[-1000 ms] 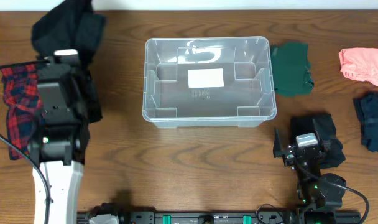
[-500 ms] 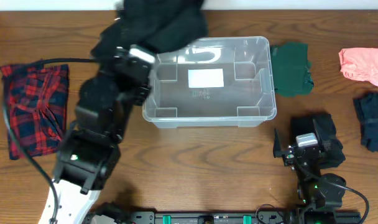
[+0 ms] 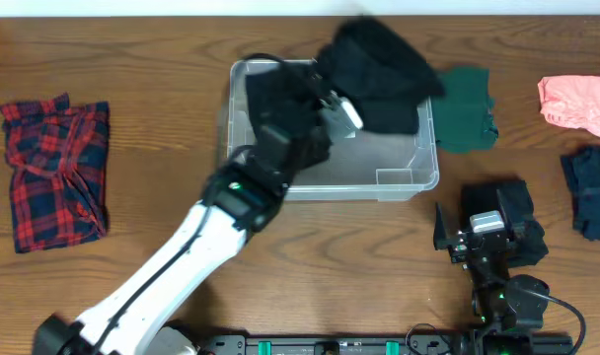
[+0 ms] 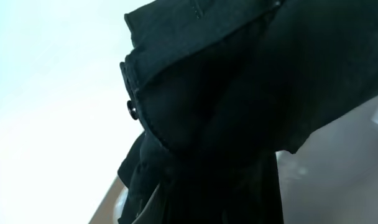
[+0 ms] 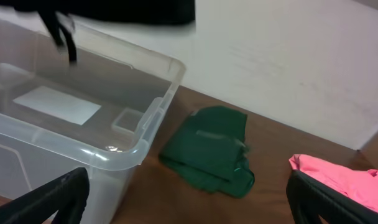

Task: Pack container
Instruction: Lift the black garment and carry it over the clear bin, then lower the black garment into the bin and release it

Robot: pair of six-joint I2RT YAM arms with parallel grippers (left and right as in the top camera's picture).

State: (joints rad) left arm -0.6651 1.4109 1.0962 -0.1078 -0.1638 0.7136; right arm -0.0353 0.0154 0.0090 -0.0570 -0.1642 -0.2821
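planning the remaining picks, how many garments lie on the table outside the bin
5: red plaid shirt far left, green cloth right of the container, pink piece and navy piece at the right edge, black piece by the right gripper. More may be hidden.

The left arm (image 3: 172, 271) has a white link and black joints; the right arm (image 3: 497, 258) is black with green lights

Plaid cloth (image 3: 55, 173) lay crumpled at table (image 3: 359, 266) left. Green cloth (image 3: 463, 108), pink cloth (image 3: 576, 104), navy cloth (image 3: 594, 197) lay apart at right. Black garment (image 3: 379, 74) hung aloft at rear.
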